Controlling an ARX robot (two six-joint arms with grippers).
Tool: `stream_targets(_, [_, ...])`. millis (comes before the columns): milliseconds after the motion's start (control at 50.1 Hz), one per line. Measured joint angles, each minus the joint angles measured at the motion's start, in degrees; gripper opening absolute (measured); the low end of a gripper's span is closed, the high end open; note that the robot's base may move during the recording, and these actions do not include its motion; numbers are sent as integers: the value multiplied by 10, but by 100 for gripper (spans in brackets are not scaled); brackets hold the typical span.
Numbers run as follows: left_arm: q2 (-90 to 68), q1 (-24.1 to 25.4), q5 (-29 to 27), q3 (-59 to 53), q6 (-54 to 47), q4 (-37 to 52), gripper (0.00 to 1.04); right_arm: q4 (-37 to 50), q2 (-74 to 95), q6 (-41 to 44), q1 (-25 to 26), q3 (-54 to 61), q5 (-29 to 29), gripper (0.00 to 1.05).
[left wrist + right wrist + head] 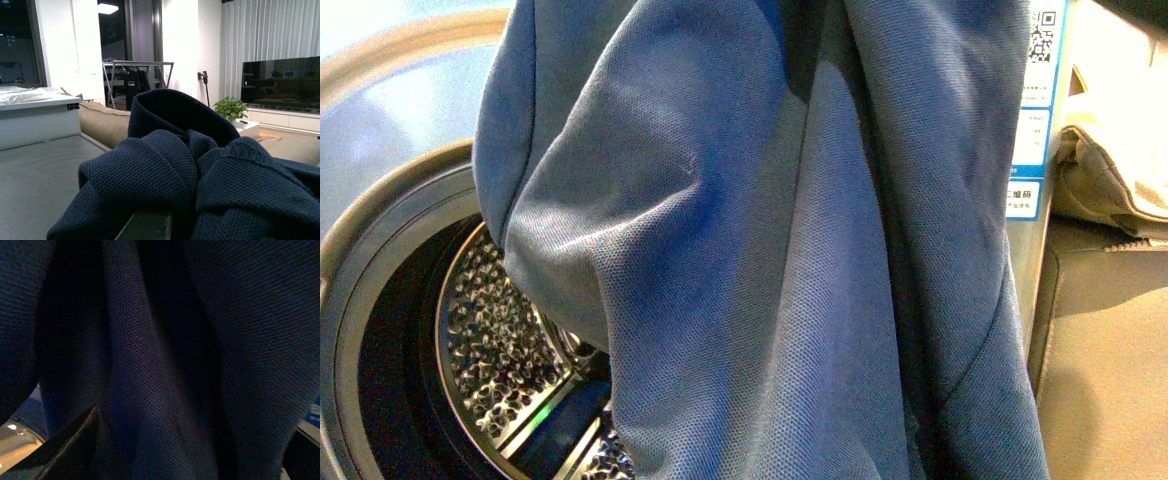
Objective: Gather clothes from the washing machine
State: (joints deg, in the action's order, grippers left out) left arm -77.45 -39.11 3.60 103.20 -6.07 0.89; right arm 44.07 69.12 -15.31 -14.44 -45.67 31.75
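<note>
Washing machine (380, 250) mouth clear leftward, clothes (770, 250) curtain rest; grippers seemingly buried, hold cannot tell.

Blue-grey knit garment (770, 250) hangs in long vert. folds across washing machine (380, 120) front, covering most of it; perforated steel drum (500, 350) exposed lower left.

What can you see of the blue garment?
The garment is thin, soft, slate-blue fine-mesh knit. It hangs in long vertical folds before the open washer and fills most of the front view. The perforated drum shows past its lower left edge. What holds it up is out of frame. A bunched navy knit, perhaps the same piece, lies heaped in the left wrist view.
</note>
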Motion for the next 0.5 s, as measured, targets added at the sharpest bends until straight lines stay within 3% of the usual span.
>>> stream_targets(499, [0, 0, 0, 0, 0, 0, 8, 19, 26, -3, -100, -17, -10, 97])
